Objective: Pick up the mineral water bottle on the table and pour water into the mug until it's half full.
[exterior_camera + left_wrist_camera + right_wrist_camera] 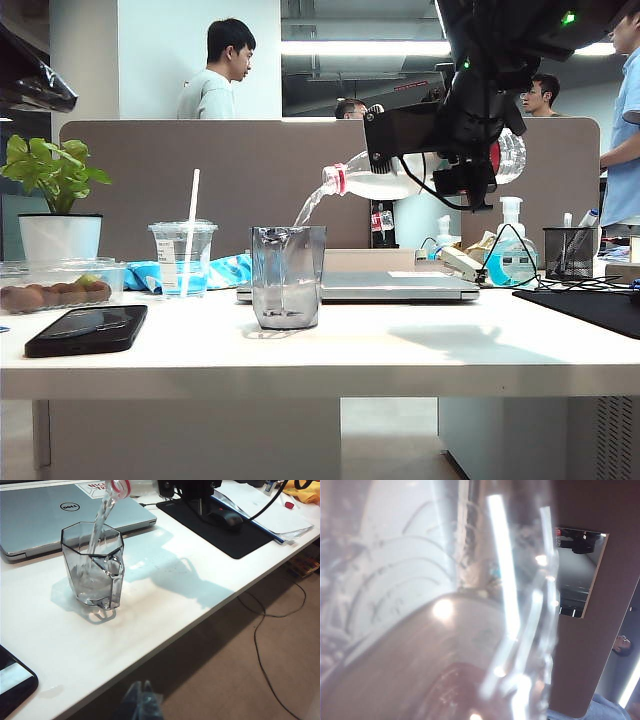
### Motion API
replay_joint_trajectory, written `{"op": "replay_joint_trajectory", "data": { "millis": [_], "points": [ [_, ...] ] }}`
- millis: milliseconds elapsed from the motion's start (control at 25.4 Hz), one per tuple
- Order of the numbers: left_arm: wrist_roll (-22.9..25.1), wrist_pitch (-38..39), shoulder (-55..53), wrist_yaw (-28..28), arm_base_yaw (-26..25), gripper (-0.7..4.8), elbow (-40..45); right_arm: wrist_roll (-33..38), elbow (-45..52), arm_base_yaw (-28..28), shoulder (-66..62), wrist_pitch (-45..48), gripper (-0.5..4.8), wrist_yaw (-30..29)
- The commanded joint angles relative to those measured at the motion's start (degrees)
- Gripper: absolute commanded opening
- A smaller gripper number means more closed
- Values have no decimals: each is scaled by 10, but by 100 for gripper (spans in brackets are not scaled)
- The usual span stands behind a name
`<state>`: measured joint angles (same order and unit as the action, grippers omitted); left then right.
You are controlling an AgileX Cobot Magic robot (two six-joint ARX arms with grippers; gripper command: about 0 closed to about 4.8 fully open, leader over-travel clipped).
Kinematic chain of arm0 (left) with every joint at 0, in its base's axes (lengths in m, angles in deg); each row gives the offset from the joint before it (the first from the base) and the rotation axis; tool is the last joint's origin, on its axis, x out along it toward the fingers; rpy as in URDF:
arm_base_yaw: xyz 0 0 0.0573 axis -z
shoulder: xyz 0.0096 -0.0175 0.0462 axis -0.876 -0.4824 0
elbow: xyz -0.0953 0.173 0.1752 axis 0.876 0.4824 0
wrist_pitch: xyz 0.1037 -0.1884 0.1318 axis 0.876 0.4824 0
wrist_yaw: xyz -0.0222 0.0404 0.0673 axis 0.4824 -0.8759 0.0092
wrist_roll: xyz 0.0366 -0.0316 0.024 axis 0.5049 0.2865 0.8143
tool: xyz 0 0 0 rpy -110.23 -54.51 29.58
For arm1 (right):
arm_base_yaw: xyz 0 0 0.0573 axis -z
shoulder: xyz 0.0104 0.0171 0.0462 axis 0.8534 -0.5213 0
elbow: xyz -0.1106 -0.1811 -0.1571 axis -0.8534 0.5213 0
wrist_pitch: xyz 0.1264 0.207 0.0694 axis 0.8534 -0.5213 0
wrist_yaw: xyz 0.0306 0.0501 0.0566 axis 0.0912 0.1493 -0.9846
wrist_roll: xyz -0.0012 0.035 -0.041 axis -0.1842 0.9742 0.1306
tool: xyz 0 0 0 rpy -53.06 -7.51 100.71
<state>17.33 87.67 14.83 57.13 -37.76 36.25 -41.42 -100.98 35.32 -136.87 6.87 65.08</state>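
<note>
One thin stream falls from the clear ribbed mineral water bottle, tipped neck-down at the faceted grey mug's two o'clock so water lands inside; right gripper pinches it. Left gripper hangs off the white table, jaws unclear.

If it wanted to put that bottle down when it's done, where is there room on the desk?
Bare white table lies in front of the laptop, between the mug and the black mat. A smaller patch lies between mug and phone. The back left is crowded: lidded cup, plant pot, food box. The right gripper holds the mineral water bottle; the left gripper hangs off the desk's front edge.
</note>
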Motion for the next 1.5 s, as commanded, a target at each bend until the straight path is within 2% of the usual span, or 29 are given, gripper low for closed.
{"op": "replay_joint_trajectory", "data": {
  "millis": [39,1183,1380,1499],
  "points": [
    [0,-4,0,2,0,-4,-4,2,-4,-1,5,23,264,0],
    [0,-4,0,2,0,-4,-4,18,-4,-18,5,17,264,1],
    [0,-4,0,2,0,-4,-4,145,-3,-18,5,2,263,-14],
    [0,-4,0,2,0,-4,-4,320,-3,-16,5,-40,261,-54]
  ]
}}
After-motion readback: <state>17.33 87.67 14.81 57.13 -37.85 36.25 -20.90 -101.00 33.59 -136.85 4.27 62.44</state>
